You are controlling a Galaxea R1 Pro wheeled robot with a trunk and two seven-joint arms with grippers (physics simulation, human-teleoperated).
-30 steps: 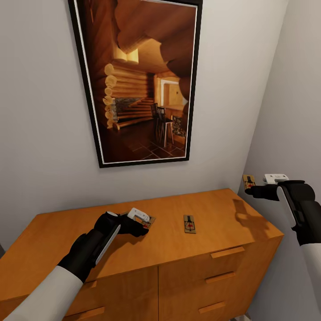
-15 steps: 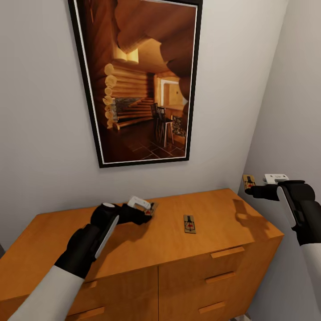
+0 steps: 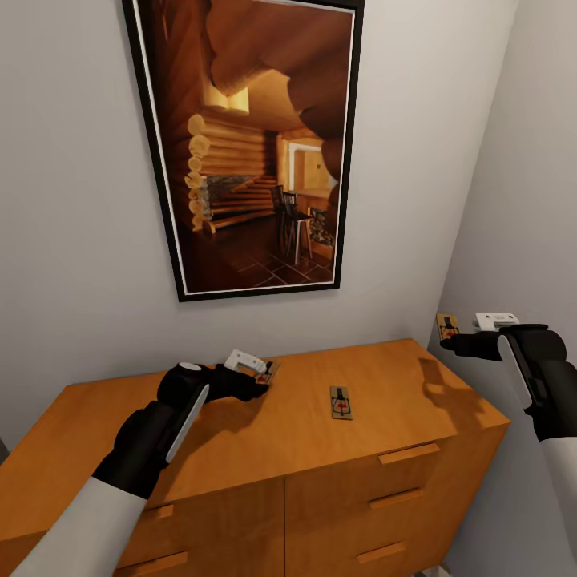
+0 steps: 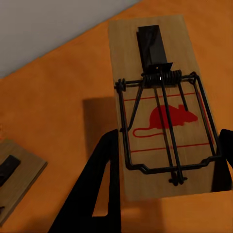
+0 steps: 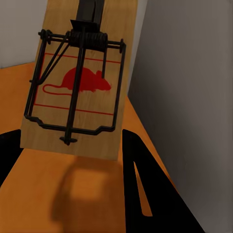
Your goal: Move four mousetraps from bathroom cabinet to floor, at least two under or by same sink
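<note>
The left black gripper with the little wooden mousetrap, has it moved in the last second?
Yes. The left gripper has lifted its mousetrap up and slightly back towards the wall, off the orange-brown wooden cabinet, away from the mousetrap lying flat.

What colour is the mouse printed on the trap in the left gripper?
Red, on the pale wooden mousetrap; clearest in the left wrist view.

Cabinet (image 3: 320, 449) set against the wall below a framed picture (image 3: 248, 144), one mousetrap (image 3: 340, 402) lying on its top right of centre, a second trap (image 3: 268, 373) held over the top left of it, a third trap (image 3: 447, 327) held above the cabinet's right end, beside the side wall (image 3: 521, 200).
</note>
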